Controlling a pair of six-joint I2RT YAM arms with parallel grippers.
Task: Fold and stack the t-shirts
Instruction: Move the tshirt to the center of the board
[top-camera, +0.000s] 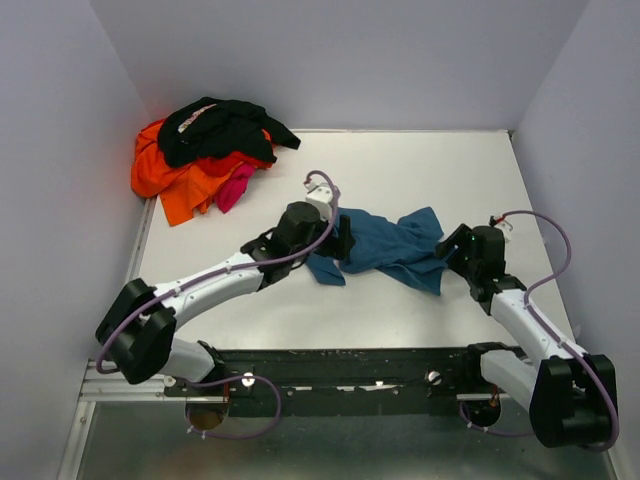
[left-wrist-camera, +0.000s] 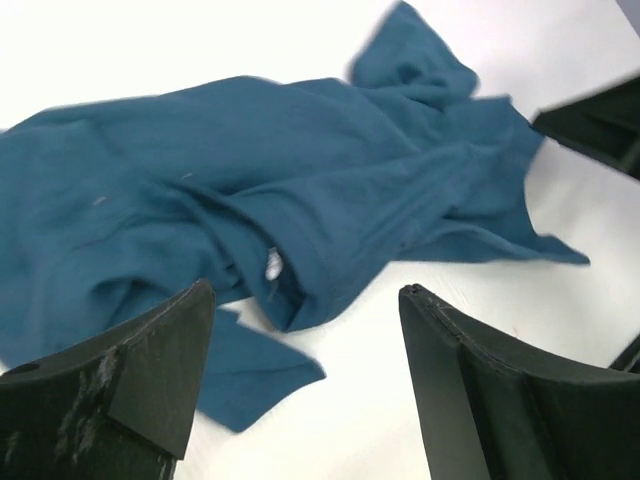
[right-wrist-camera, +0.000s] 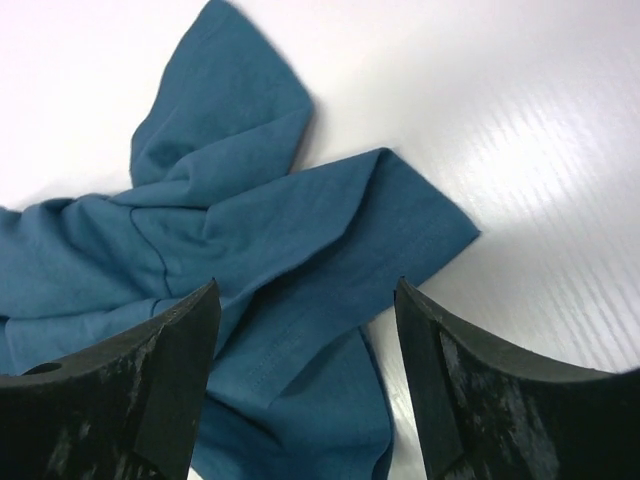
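Observation:
A crumpled teal-blue t-shirt lies on the white table between my two arms. At the shirt's left end my left gripper is open. In the left wrist view its jaws stand wide over bare table, with the shirt just beyond them. My right gripper is at the shirt's right edge, open. The right wrist view shows its jaws spread above a hemmed fold of the shirt, nothing pinched. A heap of black, orange and magenta-pink t-shirts sits at the back left.
Grey walls close in the table on the left, back and right. The arms' black base rail runs along the near edge.

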